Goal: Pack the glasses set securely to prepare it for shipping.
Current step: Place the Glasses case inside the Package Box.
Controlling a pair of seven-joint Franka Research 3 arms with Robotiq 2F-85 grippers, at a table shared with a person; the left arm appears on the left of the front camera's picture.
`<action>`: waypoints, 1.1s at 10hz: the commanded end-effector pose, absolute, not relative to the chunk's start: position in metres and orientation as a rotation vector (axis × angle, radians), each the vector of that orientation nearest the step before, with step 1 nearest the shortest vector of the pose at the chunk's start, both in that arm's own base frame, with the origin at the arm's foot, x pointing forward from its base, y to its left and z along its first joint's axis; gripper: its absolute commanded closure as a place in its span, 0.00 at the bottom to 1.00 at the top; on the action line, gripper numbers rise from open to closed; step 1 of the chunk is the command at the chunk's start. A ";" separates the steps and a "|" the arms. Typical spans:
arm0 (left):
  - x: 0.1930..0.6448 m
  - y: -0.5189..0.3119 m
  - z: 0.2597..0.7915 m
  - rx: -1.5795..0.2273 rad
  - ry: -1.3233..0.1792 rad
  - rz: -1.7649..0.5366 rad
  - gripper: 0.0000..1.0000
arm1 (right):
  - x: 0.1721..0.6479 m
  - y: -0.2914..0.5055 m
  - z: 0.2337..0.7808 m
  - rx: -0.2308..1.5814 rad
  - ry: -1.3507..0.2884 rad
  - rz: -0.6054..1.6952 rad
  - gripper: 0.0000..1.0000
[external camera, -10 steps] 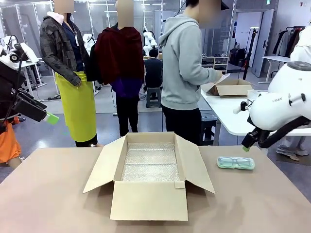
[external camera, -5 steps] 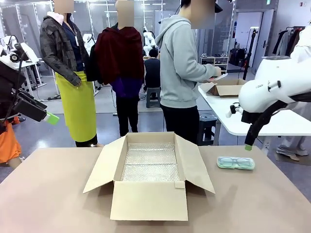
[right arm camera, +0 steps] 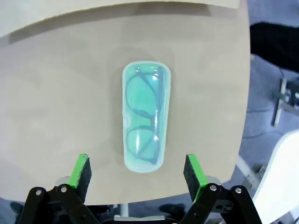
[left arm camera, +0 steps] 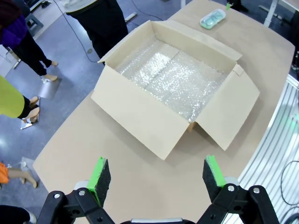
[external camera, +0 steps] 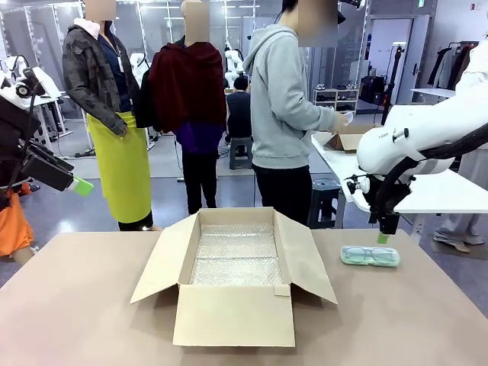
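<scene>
- The front view looks from the near side across the table [external camera: 76, 305], down at a slant from above, at middle distance. The open box [external camera: 232, 305] is in the lower centre and the green case [external camera: 370, 256] at the right.
- The left wrist view looks down at a slant from high and far off. It shares the whole box, in the centre, and the case, small in the upper right.
- The right wrist view looks straight down from close above. It shares the case, in the centre, with both other views.
</scene>
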State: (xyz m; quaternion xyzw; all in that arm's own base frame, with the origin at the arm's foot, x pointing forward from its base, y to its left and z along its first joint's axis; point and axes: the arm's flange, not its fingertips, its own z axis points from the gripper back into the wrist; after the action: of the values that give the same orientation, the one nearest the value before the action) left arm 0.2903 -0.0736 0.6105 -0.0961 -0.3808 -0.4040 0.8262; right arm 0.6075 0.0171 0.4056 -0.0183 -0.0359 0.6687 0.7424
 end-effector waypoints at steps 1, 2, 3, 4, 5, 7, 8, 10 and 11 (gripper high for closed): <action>0.290 -0.073 0.611 -0.205 -0.812 -0.859 0.00 | 0.625 0.010 0.400 -0.018 -0.030 1.472 0.00; 0.290 -0.073 0.611 -0.205 -0.812 -0.859 0.00 | 0.630 0.008 0.395 0.014 -0.043 1.451 0.00; 0.290 -0.073 0.611 -0.205 -0.812 -0.859 0.00 | 0.631 0.009 0.389 0.003 -0.046 1.426 0.00; 0.290 -0.073 0.611 -0.205 -0.812 -0.859 0.00 | 0.629 0.009 0.385 0.007 -0.052 1.420 0.00; 0.290 -0.073 0.611 -0.205 -0.812 -0.859 0.00 | 0.628 0.010 0.378 -0.015 -0.047 1.420 0.00; 0.290 -0.073 0.611 -0.205 -0.812 -0.859 0.00 | 0.629 0.011 0.360 -0.017 -0.039 1.430 0.00; 0.290 -0.073 0.611 -0.205 -0.812 -0.859 0.00 | 0.629 0.011 0.355 -0.012 -0.043 1.442 0.00; 0.290 -0.073 0.611 -0.205 -0.812 -0.859 0.00 | 0.627 0.011 0.344 -0.008 -0.043 1.441 0.00; 0.290 -0.073 0.611 -0.205 -0.812 -0.859 0.00 | 0.627 0.010 0.335 0.004 -0.037 1.436 0.00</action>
State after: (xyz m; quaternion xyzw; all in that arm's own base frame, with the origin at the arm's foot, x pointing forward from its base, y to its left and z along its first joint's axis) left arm 0.2904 -0.0736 0.6105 -0.0961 -0.3808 -0.4040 0.8262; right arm 0.6303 0.0093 0.3423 0.0052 -0.0136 0.6626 0.7488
